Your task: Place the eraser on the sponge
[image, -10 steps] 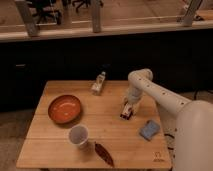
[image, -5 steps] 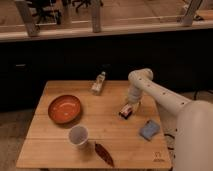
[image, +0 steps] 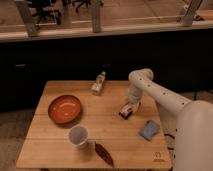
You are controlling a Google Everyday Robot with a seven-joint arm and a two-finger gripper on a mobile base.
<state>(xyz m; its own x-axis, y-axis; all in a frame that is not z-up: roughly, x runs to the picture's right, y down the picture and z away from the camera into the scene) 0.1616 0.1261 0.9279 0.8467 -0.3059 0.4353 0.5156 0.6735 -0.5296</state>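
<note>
The eraser [image: 125, 113], a small white block with a dark and reddish sleeve, lies on the wooden table [image: 100, 125] right of centre. My gripper [image: 130, 106] points down at the end of the white arm [image: 150, 89], its fingers closed on the eraser. The sponge [image: 149, 129], a flat light-blue pad, rests on the table to the lower right of the eraser, about a hand's width away from it.
An orange-red bowl [image: 64, 108] sits at the left. A pale cup [image: 78, 136] stands in front of it, with a dark red leaf-shaped object [image: 104, 153] near the front edge. A pale bottle-like object [image: 99, 83] lies at the back. The robot's white body fills the lower right.
</note>
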